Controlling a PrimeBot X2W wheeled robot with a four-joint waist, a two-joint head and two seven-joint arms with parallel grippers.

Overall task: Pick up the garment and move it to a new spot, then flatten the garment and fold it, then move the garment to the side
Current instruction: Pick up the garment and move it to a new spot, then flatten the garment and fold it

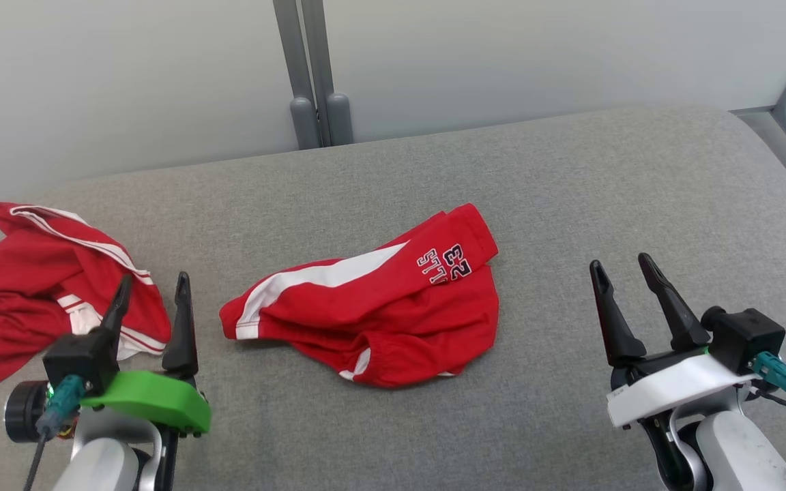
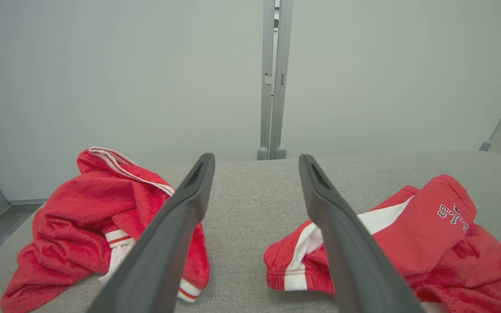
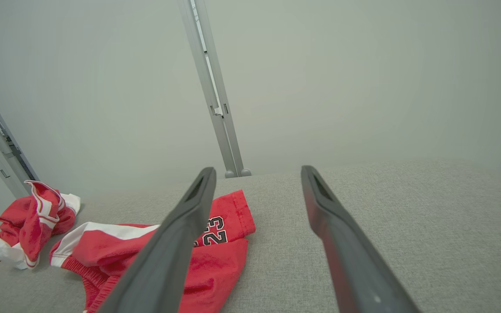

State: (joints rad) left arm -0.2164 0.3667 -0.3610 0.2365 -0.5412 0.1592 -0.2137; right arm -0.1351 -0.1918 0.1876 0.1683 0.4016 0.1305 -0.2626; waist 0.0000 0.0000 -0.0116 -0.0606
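I see the garment [image 1: 379, 307], a pair of red shorts with a white side stripe and the number 23 printed near one leg hem, lying crumpled and not flat about in the middle of the grey fabric surface [image 1: 570, 177]. The leg with the number points away from me and the waistband side is turned toward me. The left jaws are spread wide and empty; they stand just beside the left end of the garment, near the white stripe end, and they do not touch it. In the left wrist view the garment [image 2: 429, 234] shows partly behind the right-hand finger [image 2: 346, 243]. The right jaws are also spread wide and hold nothing; they are well apart from the garment, on its right side, over bare surface. A second red garment [image 1: 31, 300] with thin white bands lies in a heap to the left of the garment, beyond the left jaws, close to the edge of the surface. Behind the garment, at the far edge of the surface, a grey post [image 1: 311, 75] stands upright against a pale wall panel [image 1: 127, 82].
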